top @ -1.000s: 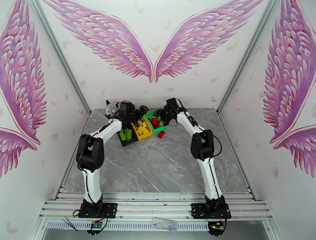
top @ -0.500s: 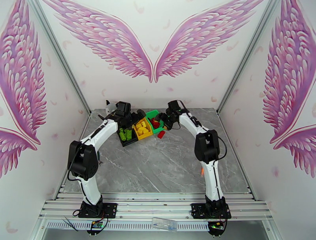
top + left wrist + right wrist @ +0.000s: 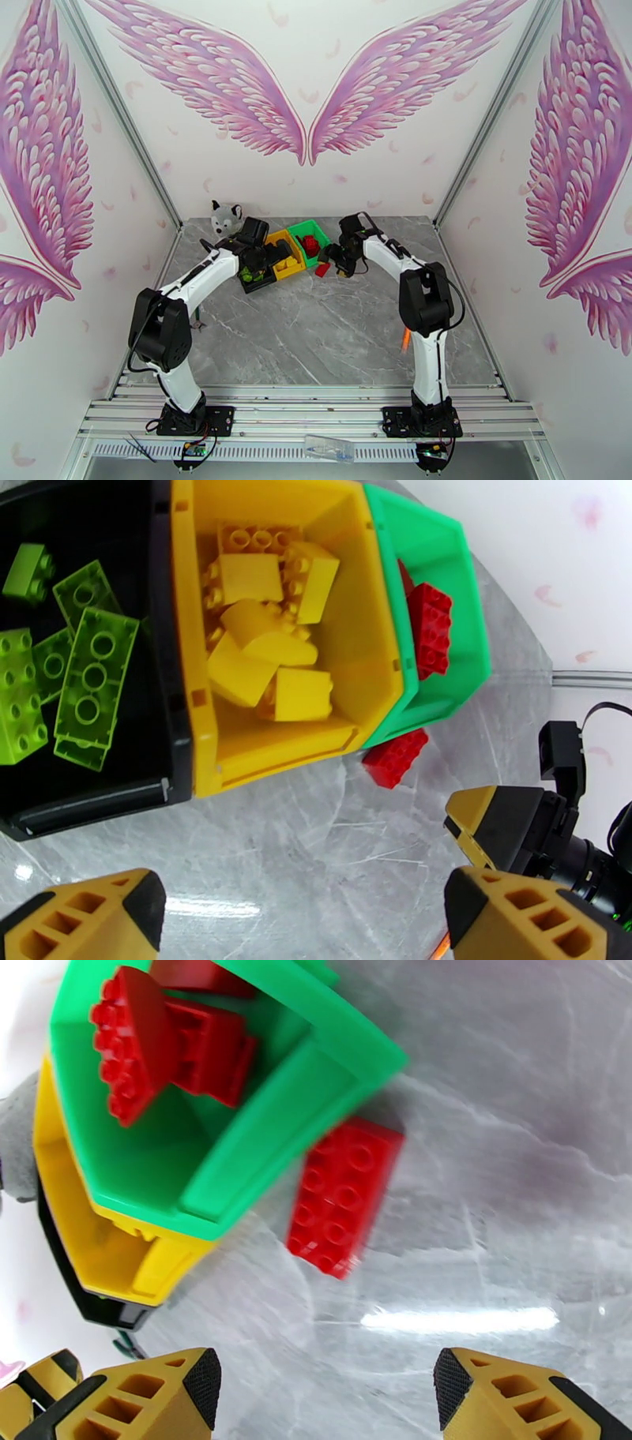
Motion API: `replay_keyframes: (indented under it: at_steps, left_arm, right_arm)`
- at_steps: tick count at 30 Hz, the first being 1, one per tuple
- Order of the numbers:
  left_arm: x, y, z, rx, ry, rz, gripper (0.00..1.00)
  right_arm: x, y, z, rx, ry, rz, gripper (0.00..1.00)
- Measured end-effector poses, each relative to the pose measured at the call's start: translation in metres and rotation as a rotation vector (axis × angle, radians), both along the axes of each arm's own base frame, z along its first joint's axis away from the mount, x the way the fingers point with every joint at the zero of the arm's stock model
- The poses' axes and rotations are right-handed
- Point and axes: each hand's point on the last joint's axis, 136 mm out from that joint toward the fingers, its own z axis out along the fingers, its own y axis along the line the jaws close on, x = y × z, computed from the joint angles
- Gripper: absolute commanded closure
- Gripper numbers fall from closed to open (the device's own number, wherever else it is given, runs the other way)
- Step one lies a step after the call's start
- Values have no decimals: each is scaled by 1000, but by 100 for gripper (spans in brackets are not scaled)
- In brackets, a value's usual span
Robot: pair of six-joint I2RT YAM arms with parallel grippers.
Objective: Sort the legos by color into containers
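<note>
Marble tabletop (image 3: 300,827); left-wrist view: green legos (image 3: 87,677)

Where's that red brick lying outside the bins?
In the right wrist view, the loose red brick lies flat on the grey table, just outside the green bin, ahead of the open right gripper.

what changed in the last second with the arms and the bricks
Both arms drew back toward their bases: the left gripper came off the far side of the bins, uncovering the husky toy; the right gripper left the green bin. Both are open and empty. The bins and the loose red brick on the table stayed put.
</note>
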Motion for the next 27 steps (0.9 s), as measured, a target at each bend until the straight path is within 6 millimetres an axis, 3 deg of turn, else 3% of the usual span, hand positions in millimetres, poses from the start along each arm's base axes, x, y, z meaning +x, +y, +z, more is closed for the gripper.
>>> replay_keyframes:
  at_steps: [8, 13, 27]
  left_arm:
    - [-10, 7, -2, 12, 5, 24, 1]
    - [-10, 8, 0, 11, 1, 32, 1]
    - [-10, 11, 0, 13, 4, 37, 1]
  right_arm:
    - [-17, 2, -11, -96, 19, 26, 18]
    - [-21, 8, -19, -153, 27, 43, 24]
    - [12, 16, -34, -282, -32, 11, 24]
